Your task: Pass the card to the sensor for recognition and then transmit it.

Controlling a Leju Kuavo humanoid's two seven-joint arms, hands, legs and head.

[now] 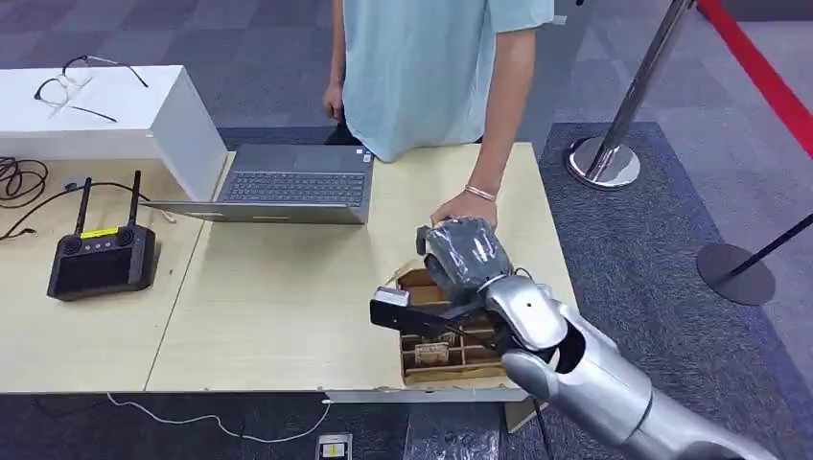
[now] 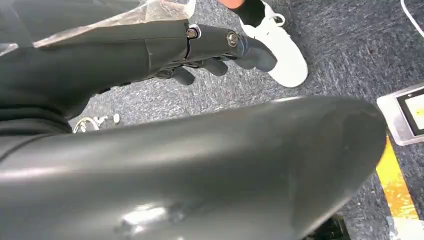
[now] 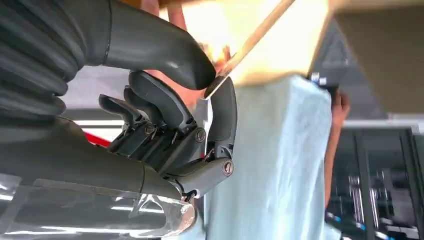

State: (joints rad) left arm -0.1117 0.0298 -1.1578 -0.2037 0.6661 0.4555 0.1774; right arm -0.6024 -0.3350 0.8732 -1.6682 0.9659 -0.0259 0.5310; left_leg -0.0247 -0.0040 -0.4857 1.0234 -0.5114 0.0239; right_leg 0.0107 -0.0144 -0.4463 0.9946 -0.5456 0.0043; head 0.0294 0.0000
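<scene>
R hand (image 3: 165,125) pinches card (image 3: 250,45) btwn thumb & fingers; L hand (image 2: 200,55) fingers extended, holding nothing.

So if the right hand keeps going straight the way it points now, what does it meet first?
Probably the person's hand by the right hand; depth between them is unclear.

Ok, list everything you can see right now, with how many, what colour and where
Table: one, light wood, centre.
Laptop: one, grey, far side of table.
Remote controller: one, black, table's left part.
White box: one, far left.
Glasses: one pair, dark, on white box.
Wooden box: one, brown, table's near edge.
Card: one, seen edge-on.
Stanchions: two, silver and dark, right.
Person: one, light blue shirt, behind table.
Right hand: grey, pinching card above wooden box.
Left hand: dark, hanging near floor.
</scene>
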